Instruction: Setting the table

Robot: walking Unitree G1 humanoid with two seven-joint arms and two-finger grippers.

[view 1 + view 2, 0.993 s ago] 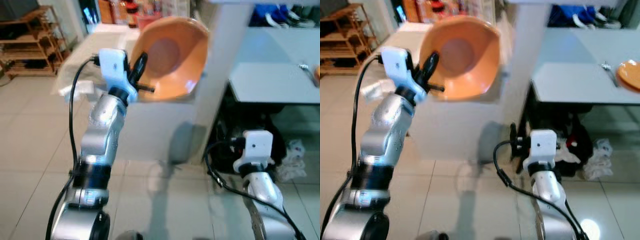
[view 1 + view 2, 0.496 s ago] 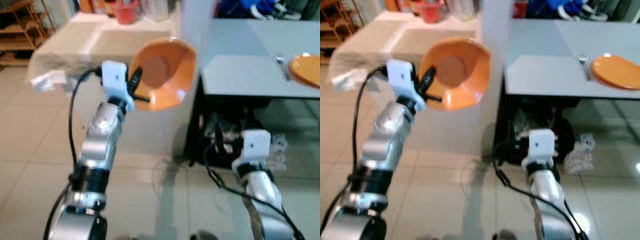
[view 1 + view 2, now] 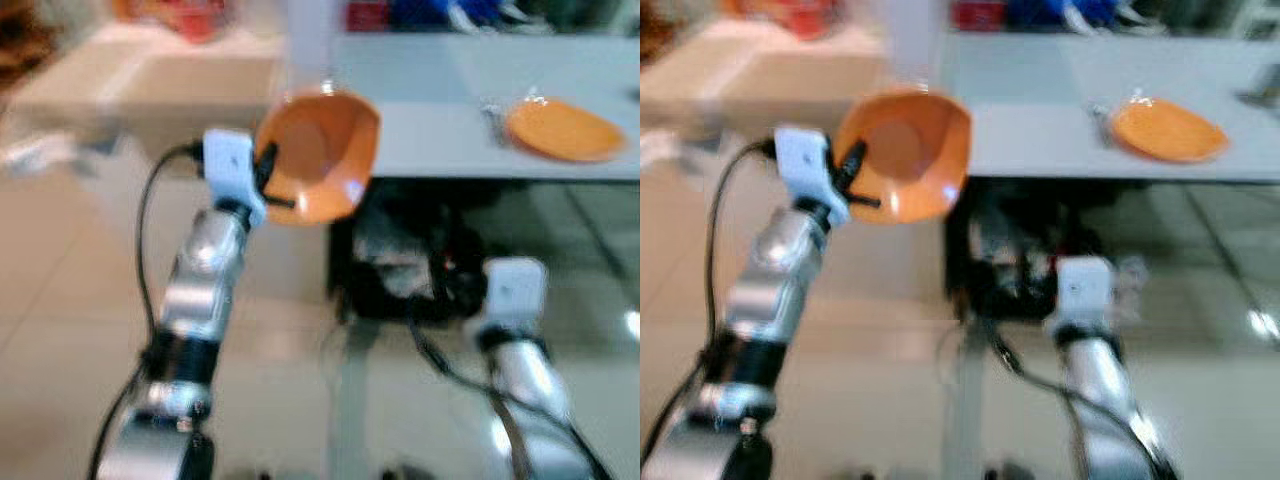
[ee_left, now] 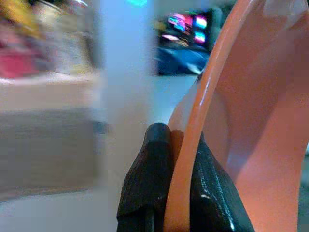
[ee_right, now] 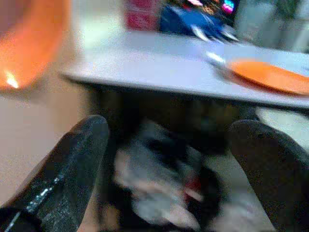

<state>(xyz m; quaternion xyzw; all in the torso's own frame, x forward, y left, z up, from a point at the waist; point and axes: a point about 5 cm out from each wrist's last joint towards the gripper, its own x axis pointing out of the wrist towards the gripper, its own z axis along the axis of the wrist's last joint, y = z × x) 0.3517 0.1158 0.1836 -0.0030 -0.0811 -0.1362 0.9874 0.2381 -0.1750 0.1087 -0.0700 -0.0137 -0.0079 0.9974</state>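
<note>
An orange bowl (image 3: 322,150) is held up in the air, tilted on its side, with my left gripper (image 3: 268,172) shut on its rim. In the left wrist view the black fingers (image 4: 152,179) pinch the bowl's rim (image 4: 193,145) from both sides. An orange plate (image 3: 562,130) lies on the grey table (image 3: 440,120) ahead to the right, with a fork (image 3: 492,117) just left of it. My right gripper (image 5: 169,159) hangs low in front of the table's edge, open, with nothing between its fingers.
A beige counter (image 3: 150,85) with a red container (image 3: 205,15) stands at the back left. A white pillar (image 3: 308,45) rises between counter and table. Dark clutter and bags (image 3: 400,260) lie under the table. Tiled floor (image 3: 60,300) spreads to the left.
The camera has turned right, so the table and orange plate now sit more central. The left gripper keeps hold of the bowl. The picture is blurred from motion.
</note>
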